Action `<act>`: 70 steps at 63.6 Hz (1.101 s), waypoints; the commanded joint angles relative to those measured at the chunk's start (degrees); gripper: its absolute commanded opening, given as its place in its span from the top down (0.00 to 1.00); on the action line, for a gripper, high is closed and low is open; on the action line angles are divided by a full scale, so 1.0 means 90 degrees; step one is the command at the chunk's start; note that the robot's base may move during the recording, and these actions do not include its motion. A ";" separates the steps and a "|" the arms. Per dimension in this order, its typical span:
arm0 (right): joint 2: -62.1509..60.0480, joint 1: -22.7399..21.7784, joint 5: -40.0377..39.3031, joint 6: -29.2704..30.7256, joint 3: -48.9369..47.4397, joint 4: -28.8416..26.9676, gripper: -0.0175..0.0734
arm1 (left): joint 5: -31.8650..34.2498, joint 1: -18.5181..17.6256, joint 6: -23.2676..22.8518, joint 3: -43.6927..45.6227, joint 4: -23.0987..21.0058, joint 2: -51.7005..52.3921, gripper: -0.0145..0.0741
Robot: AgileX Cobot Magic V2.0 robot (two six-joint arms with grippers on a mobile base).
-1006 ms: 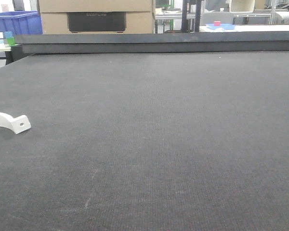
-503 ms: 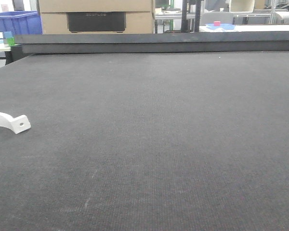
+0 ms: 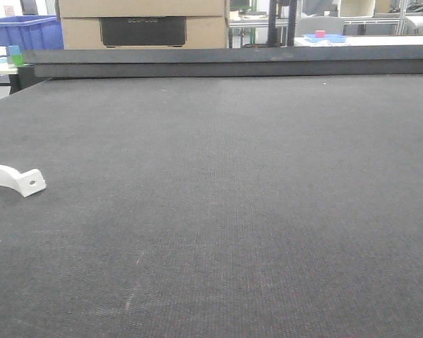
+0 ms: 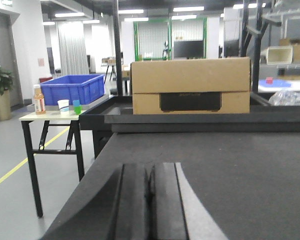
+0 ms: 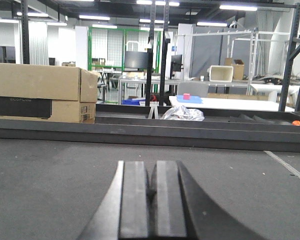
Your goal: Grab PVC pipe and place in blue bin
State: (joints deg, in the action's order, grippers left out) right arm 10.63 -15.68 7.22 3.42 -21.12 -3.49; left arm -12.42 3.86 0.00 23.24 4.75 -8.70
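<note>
1. two grippers show, one in each wrist view. the left gripper [image 4: 150, 172] has its two dark fingers pressed together with only a thin seam between them. it pinches nothing and sits low over the mat [image 4: 240, 170], near the mat's left edge.
2. the right gripper [image 5: 151, 170] is the same: fingers pressed together, nothing between them, low over the mat.
3. there is one pipe [image 3: 14, 179]. it lies on the mat at the left edge of the front view, and the frame cuts off its left end. it is white and arched like a half-ring. its right end is a flat tab with one round hole, and the tab rests on the mat.
4. one dark rail [image 3: 233, 62] runs along the far side of the mat.
5. one cardboard box [image 4: 190, 85] stands just behind the rail, with a dark panel in its front face.
6. one small side table [image 4: 50, 116] stands off the mat's far left corner. it holds one bottle [image 4: 38, 99] and two cups [image 4: 64, 105], one white and one blue over green.
7. one blue bin [image 4: 72, 87] sits behind the side table, left of the box and well apart from the pipe.
8. farthest back, one pink block [image 5: 186, 96] rests on a white table.
</note>
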 commanded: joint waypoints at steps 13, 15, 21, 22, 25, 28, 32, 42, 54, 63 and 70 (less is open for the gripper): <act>0.2330 0.0040 0.2326 0.0018 -0.1773 0.0045 0.99 | -0.2811 -0.0020 0.0000 0.2385 0.0338 -0.2864 0.96; 0.2575 0.0040 0.2544 0.0018 -0.1906 0.0045 0.99 | -0.3091 -0.0020 0.0000 0.2595 0.0338 -0.3226 0.96; 0.3403 0.0040 0.3071 0.0018 -0.2168 0.0045 0.99 | -0.3538 -0.0020 0.0000 0.2968 0.0338 -0.4080 0.96; 0.3515 0.0040 0.3113 0.0018 -0.2198 0.0045 0.99 | -0.3565 -0.0020 0.0000 0.2994 0.0325 -0.4198 0.96; 0.3871 0.0040 0.3265 0.0018 -0.2223 0.0045 0.99 | -0.3565 -0.0020 0.0000 0.3024 0.0263 -0.4563 0.96; 0.4224 0.0040 0.3409 0.0018 -0.2223 0.0045 0.99 | -0.3565 -0.0020 0.0000 0.3024 0.0180 -0.4879 0.96; 0.4606 0.0040 0.3602 0.0018 -0.2223 0.0031 0.99 | -0.3565 -0.0020 0.0000 0.3024 -0.0081 -0.5361 0.96; 0.5275 0.0040 0.3774 0.0018 -0.2223 -0.0003 0.99 | -0.3629 -0.0020 0.0000 0.3024 -0.0666 -0.6181 0.96; 0.5897 0.0040 0.4047 0.0000 -0.2236 -0.0128 0.99 | -0.3974 -0.0020 0.0000 0.3024 -0.0815 -0.6786 0.96; 0.6616 -0.0166 0.4552 -0.0174 -0.2579 -0.0128 0.99 | -0.4328 -0.0020 0.0000 0.3024 -0.0821 -0.6935 0.96; 0.7219 -0.0459 0.5033 -0.0174 -0.3061 -0.0128 0.94 | -0.4399 -0.0020 0.0000 0.3024 -0.0821 -0.6945 0.96</act>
State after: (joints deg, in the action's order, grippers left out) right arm 72.27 -18.16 49.89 2.21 -45.47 -4.71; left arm -51.32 3.86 0.00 49.99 -2.23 -71.19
